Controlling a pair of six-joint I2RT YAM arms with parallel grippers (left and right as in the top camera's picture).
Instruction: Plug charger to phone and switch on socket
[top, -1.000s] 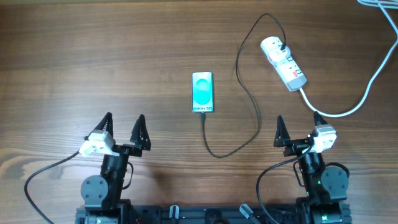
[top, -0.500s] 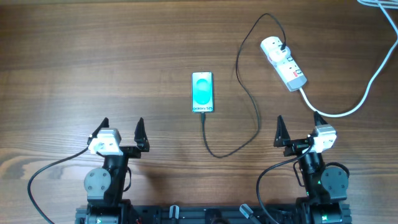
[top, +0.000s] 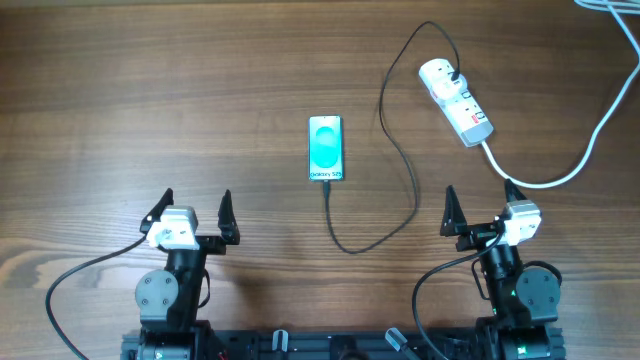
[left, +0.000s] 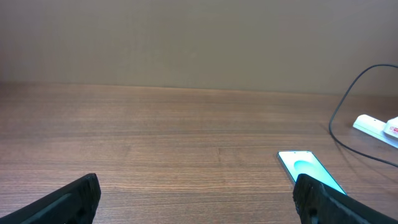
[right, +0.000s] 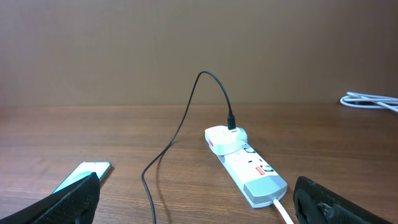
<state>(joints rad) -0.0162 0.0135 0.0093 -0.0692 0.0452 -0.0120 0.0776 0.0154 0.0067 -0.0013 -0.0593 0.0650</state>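
Observation:
The phone (top: 326, 148) lies flat mid-table with a cyan screen; it shows in the left wrist view (left: 309, 170) and the right wrist view (right: 81, 173). The charger cable (top: 400, 160) runs from its near end in a loop up to a white plug on the socket (top: 456, 102); its connector tip sits at the phone's near edge. The socket also shows in the right wrist view (right: 249, 166), and the cable too (right: 180, 127). My left gripper (top: 192, 213) is open and empty near the front left. My right gripper (top: 480, 208) is open and empty near the front right.
The socket's thick white cord (top: 590, 150) curves right and off the far right edge. Black robot cables (top: 80, 275) trail beside both arm bases at the table's front edge. A white cord bundle (right: 370, 101) lies far right.
My left gripper has drawn back toward its base and sits lower in the overhead view. The right arm, phone, cable and socket have not moved.

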